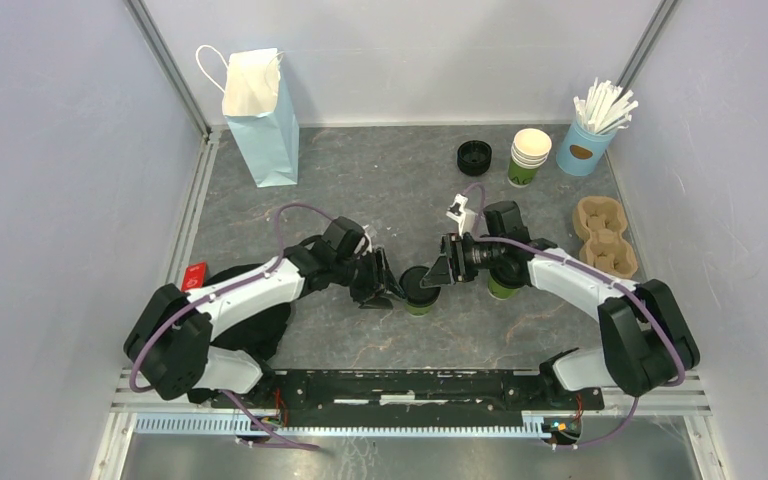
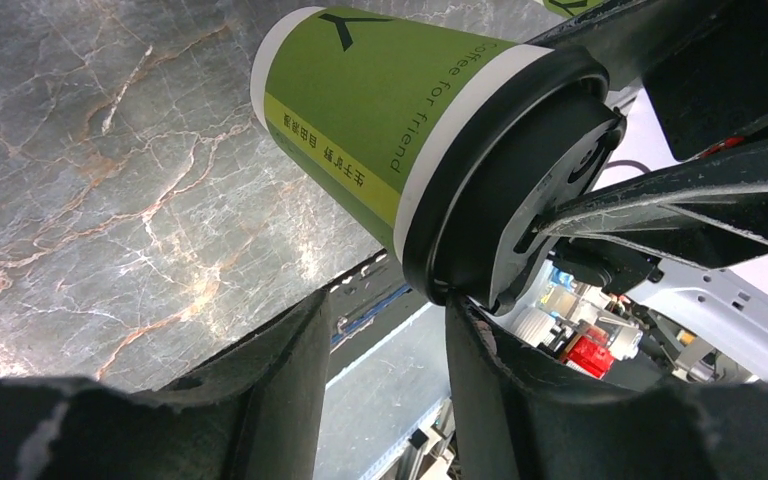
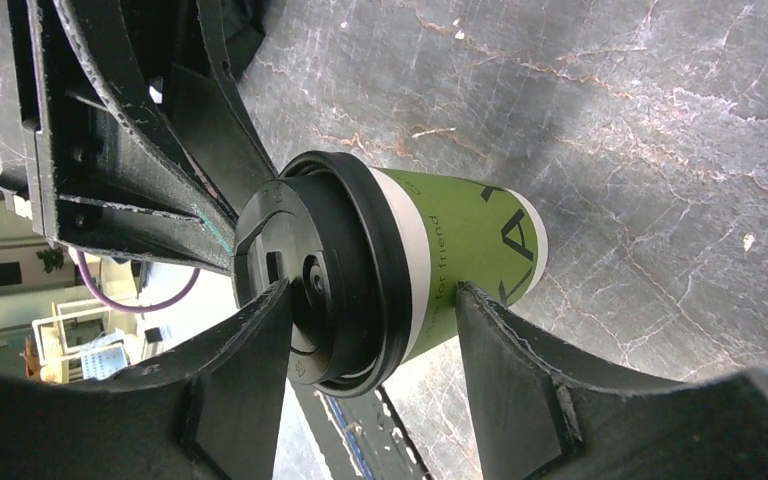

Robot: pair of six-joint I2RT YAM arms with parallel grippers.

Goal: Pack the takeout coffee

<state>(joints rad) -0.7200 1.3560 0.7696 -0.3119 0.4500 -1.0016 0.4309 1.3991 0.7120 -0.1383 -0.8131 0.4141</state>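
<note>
One takeout coffee cup (image 1: 420, 289), green with a pale band and black lid, stands at the table's middle between both grippers. My left gripper (image 1: 383, 285) is just left of it and open; in the left wrist view its fingers (image 2: 388, 300) hold nothing, and one fingertip (image 2: 460, 318) touches the lid rim of the cup (image 2: 360, 110). My right gripper (image 1: 440, 272) reaches in from the right, open. Its fingers (image 3: 375, 288) straddle the lidded end of the cup (image 3: 460, 250), one across the lid top, one by the green wall. A second lidded cup (image 1: 503, 287) stands under the right arm.
A pale blue paper bag (image 1: 260, 120) stands at the back left. At the back right are a stack of black lids (image 1: 474, 157), a stack of lidless cups (image 1: 530, 157) and a blue holder of white sticks (image 1: 590, 135). A cardboard cup carrier (image 1: 605, 235) lies at the right.
</note>
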